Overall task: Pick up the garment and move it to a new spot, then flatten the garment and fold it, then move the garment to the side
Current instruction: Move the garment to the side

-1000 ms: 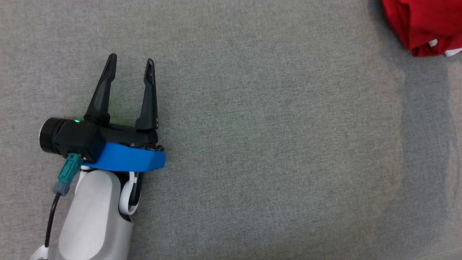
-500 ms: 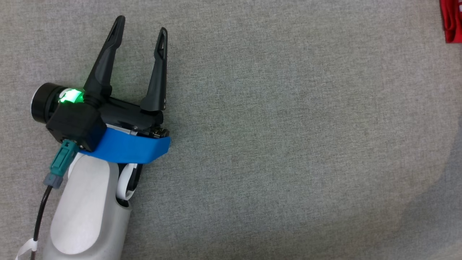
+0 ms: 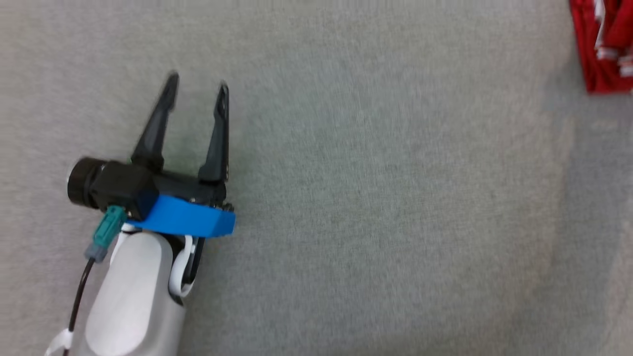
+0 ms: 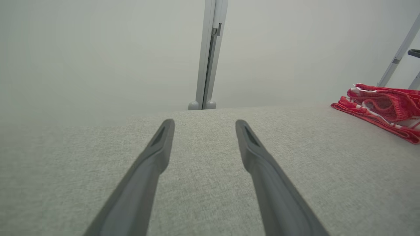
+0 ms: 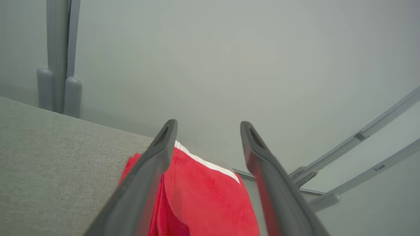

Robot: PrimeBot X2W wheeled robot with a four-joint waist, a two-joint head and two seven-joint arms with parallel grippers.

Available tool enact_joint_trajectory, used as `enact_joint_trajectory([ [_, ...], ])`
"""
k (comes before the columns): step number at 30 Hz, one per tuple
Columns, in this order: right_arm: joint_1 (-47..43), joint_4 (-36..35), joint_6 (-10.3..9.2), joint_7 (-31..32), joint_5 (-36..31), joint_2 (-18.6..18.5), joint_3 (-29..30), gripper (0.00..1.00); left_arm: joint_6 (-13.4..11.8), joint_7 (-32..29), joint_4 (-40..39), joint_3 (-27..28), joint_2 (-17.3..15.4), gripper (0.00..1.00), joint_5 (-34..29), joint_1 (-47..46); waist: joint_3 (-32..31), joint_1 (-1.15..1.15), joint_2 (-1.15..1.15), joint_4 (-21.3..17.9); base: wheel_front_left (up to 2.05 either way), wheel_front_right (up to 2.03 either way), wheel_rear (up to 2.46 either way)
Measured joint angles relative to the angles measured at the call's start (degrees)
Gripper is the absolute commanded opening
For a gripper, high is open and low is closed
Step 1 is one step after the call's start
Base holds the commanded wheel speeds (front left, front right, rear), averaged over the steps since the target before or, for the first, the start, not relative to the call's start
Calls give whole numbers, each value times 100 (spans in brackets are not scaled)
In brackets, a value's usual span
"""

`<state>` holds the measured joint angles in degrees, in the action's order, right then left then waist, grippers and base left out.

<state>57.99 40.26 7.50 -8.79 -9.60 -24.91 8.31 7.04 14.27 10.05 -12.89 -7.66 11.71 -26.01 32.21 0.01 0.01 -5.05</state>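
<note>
- Garment [image 3: 601, 59]: red, white trim, lay in folded layers at far right edge of grey table [image 3: 376, 198]. Placement fit last step: set off to side of work area.
- Right gripper [image 5: 208, 124]: fingers spread wide above garment, nothing pinched. Contact with cloth could not be told. Judged: pose suited release, not carry.
- Left gripper [image 3: 198, 81]: fingers spread, nothing between them, low over table at left, well apart from garment. Judged: parked clear of right arm's work.

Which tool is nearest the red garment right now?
The right tool: its open jaws frame the red garment just ahead. The left tool hangs over bare grey fabric surface, with the garment well off to its right.
</note>
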Motion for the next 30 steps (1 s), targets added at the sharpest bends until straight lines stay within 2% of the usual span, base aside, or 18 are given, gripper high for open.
enact_joint_trajectory([
  [7,-1109,-367,0,-287,898,641,-370,100,-105,56,479,147,104,100,194,554,-983,-2,0,149,0,0,0],
  [11,-1966,-883,0,-255,1480,924,-617,100,-198,68,621,290,129,100,288,968,-1550,-3,-1,212,0,0,0],
  [16,-3172,-1703,-1,-121,1891,1190,-604,100,-271,73,641,426,168,100,336,1413,-2162,-4,-2,317,0,0,0],
  [25,-4865,-2989,-1,67,1872,1846,-167,100,-320,73,620,590,138,100,334,1922,-2678,-2,-3,483,0,0,0],
  [30,-5454,-3301,-1,167,1839,2054,-93,100,-321,73,625,600,155,100,293,2137,-2845,-2,-2,511,0,0,0],
])
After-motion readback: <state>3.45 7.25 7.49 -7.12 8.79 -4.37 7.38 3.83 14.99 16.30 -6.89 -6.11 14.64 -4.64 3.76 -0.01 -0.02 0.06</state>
